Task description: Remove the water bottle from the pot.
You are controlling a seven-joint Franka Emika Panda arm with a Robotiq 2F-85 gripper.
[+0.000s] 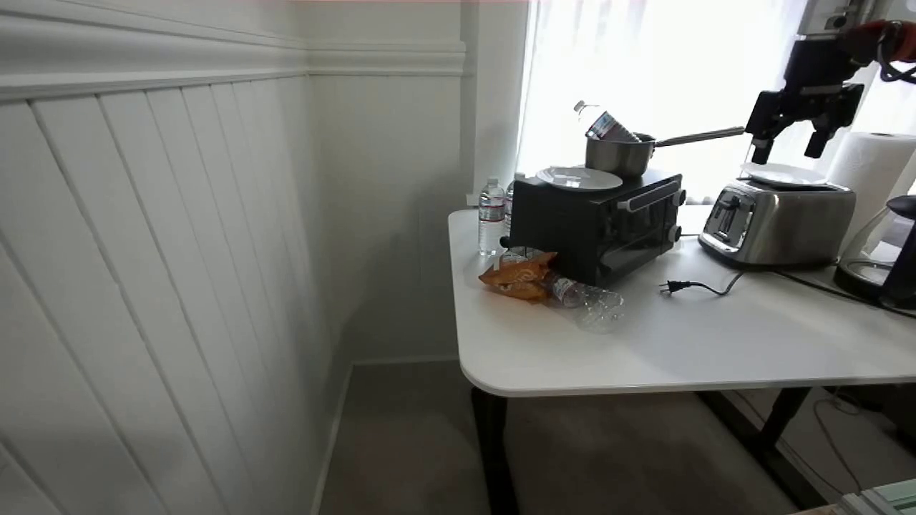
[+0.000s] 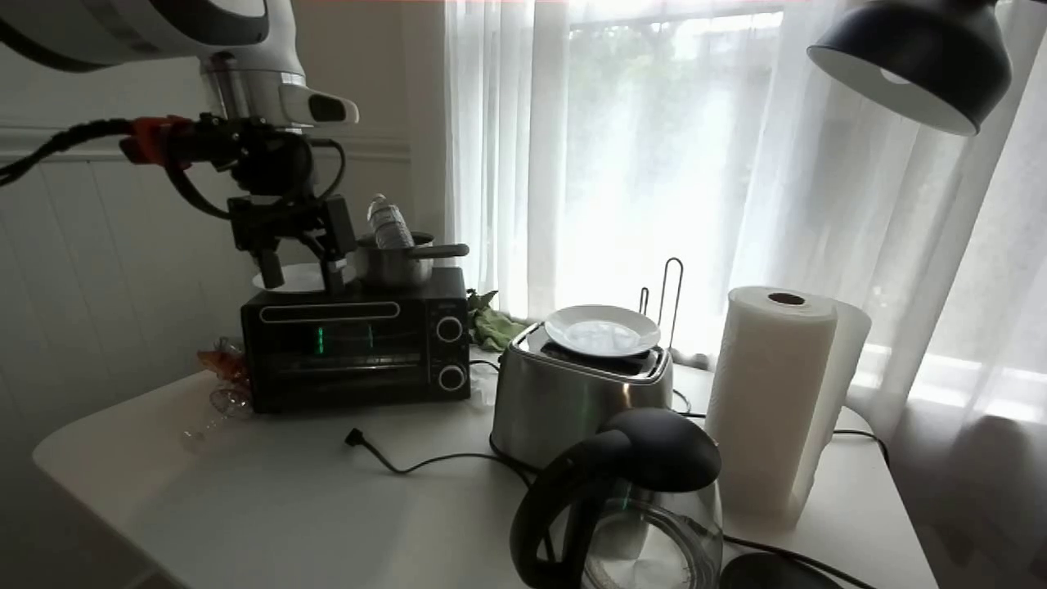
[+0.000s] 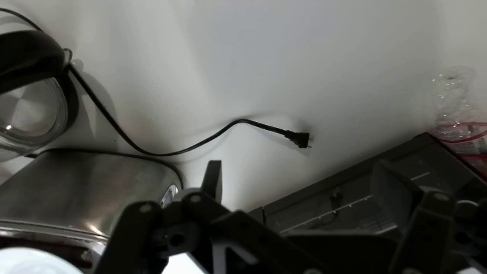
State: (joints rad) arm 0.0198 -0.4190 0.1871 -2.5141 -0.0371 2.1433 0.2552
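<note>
White table (image 1: 544,350) is the biggest thing going, with a black toaster oven (image 2: 356,348) on it and all the action up on the oven's roof. Gripper (image 1: 788,149) hangs in the air at roughly 3 o'clock from the pot (image 1: 617,159) in an exterior view, jaws spread wide with nothing between them. The pot's handle (image 1: 701,136) also points out near 3 o'clock, and honestly, with that backlight I can't tell how much gap in depth there is between it and the gripper. A plate (image 1: 580,179) sits just beside the pot at 8 o'clock. Last, the water bottle (image 1: 608,126): it's in the pot, tilted, neck toward 10 o'clock, bottom end hidden.

What could go wrong, I reckon: sweep across low and the gripper clips the handle, spinning the pot or shoving it off the oven. Squeeze too hard and the thin plastic probably buckles and slips. Pull up crooked and the bottle's hidden end might snag the rim and drag the pot along. I'd come in high.
</note>
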